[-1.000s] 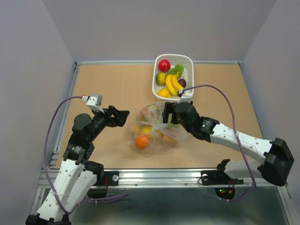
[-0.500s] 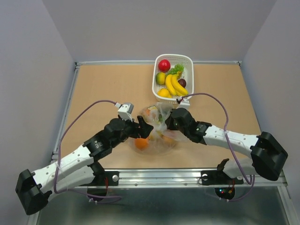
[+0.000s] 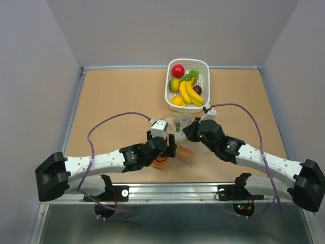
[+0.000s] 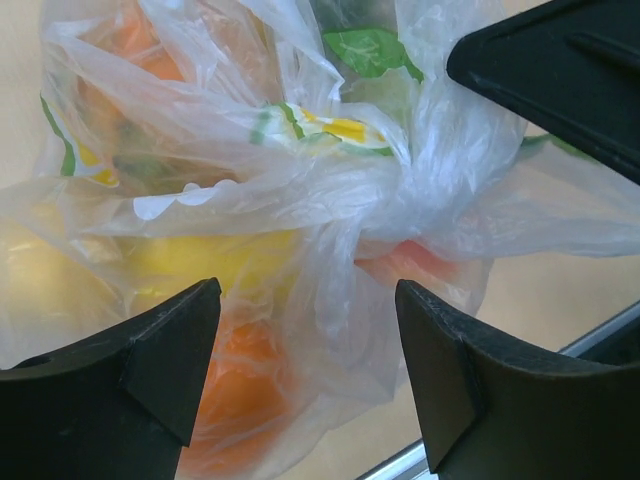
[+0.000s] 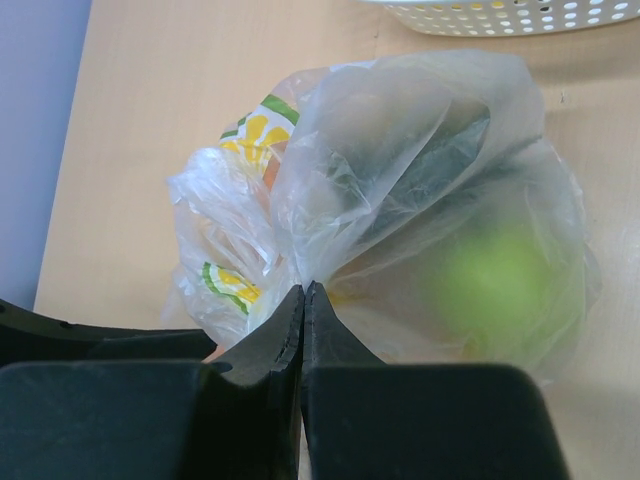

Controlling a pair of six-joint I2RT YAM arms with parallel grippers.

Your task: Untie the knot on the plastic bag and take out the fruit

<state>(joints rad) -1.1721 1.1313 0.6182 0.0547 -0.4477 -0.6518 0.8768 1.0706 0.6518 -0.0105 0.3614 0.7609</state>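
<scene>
**A:** Between the jaws of your left gripper (image 4: pixel 305 330), which are spread wide and grip nothing, sits loose film. The knot (image 4: pixel 395 195) is just beyond the tips. You're on the untying step, and the knot isn't loosened yet.

**B:** Next?

**A:** Close on the knot and pull against your right gripper (image 5: pixel 303 300), which is clamped on a fold of the plastic bag (image 5: pixel 400 150).

**B:** Counts?

**A:** One bag, one knot. The fruit (image 4: pixel 235 385) shows through the film as orange, yellow, pink and green. Total: can't tell.

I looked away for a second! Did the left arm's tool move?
Yes. The left tool swung right, away from the left edge of the table, and now reaches the plastic bag.
</scene>
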